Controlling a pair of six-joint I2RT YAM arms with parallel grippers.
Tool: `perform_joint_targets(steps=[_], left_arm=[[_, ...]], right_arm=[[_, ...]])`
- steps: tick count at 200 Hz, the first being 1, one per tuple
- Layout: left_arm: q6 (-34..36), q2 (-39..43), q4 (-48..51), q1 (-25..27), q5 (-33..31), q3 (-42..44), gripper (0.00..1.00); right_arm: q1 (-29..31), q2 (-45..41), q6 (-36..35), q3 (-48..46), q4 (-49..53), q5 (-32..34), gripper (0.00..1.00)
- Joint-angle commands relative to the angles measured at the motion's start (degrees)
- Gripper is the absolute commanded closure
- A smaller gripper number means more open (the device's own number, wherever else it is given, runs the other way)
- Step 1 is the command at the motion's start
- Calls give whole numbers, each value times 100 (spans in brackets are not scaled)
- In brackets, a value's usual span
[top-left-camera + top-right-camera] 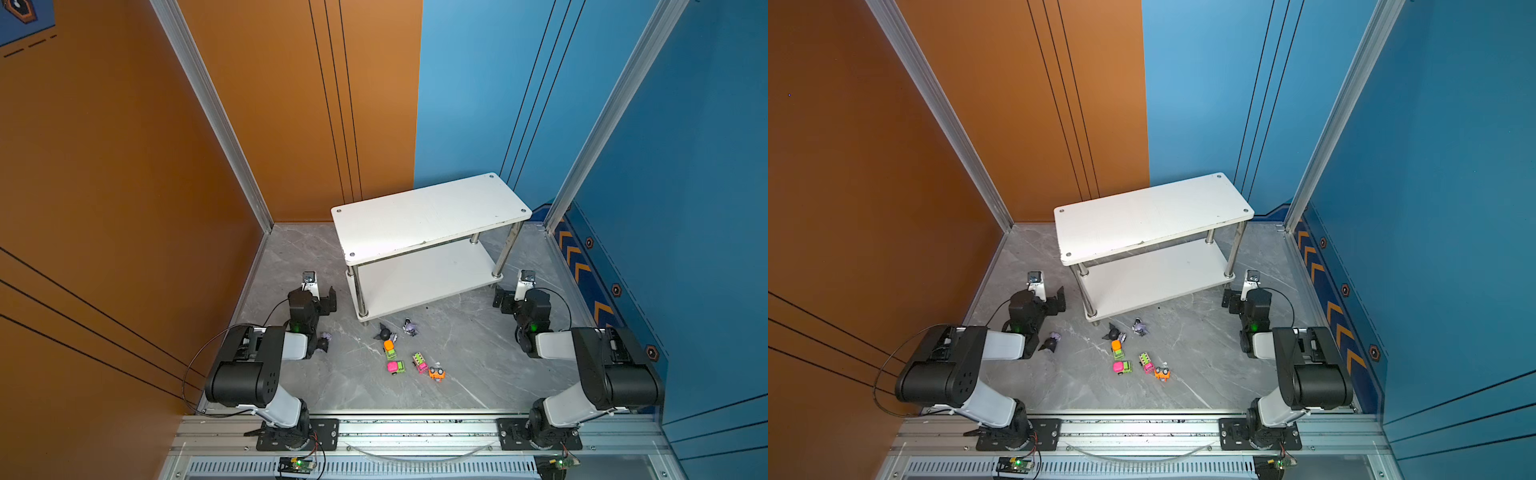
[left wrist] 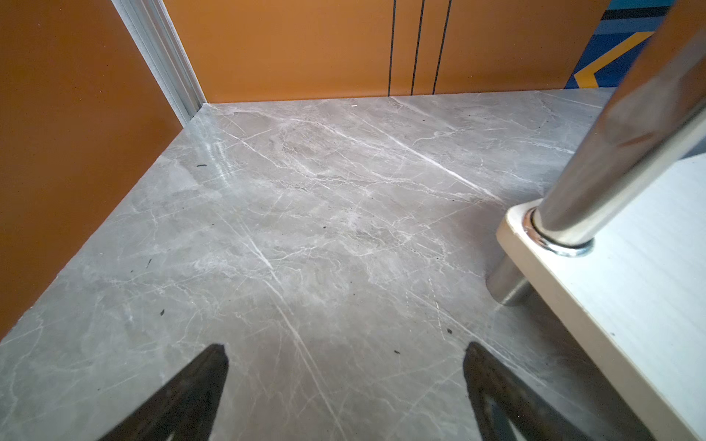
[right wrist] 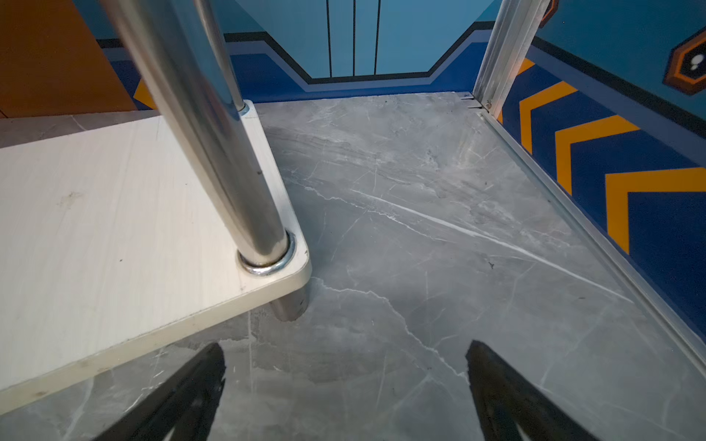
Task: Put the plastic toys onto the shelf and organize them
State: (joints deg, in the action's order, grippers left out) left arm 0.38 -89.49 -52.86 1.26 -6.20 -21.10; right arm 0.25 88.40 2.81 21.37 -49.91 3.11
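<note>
White shelf (image 1: 428, 216) sits bare between wide, empty left pincer (image 2: 345, 344) and right pincer (image 3: 344, 343). Bright cars (image 1: 395, 367) lie in front of the shelf; one dark figure (image 1: 323, 344) is half hidden.

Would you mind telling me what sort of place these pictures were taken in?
Probably a robot test cell, not a home: a left arm and right arm bolted to an aluminium rail, printed orange and blue wall panels, and a marble-look tabletop bearing a white shelf and small toys.

We see one figurine (image 1: 323, 344) half hidden behind the left arm (image 1: 295, 347); toy cars (image 1: 390, 349) too small for us to read details; shelf (image 2: 630, 305) cropped in both wrist views.
</note>
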Motion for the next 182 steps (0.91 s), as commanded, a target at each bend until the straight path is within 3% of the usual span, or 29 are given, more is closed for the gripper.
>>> perform_joint_targets(steps=[1, 182], left_arm=[[-2, -5, 57, 9, -66, -79, 2], [-29, 0, 63, -29, 5, -95, 2]], right_arm=[[18, -60, 5, 90, 106, -70, 0], [1, -60, 9, 87, 113, -91, 0]])
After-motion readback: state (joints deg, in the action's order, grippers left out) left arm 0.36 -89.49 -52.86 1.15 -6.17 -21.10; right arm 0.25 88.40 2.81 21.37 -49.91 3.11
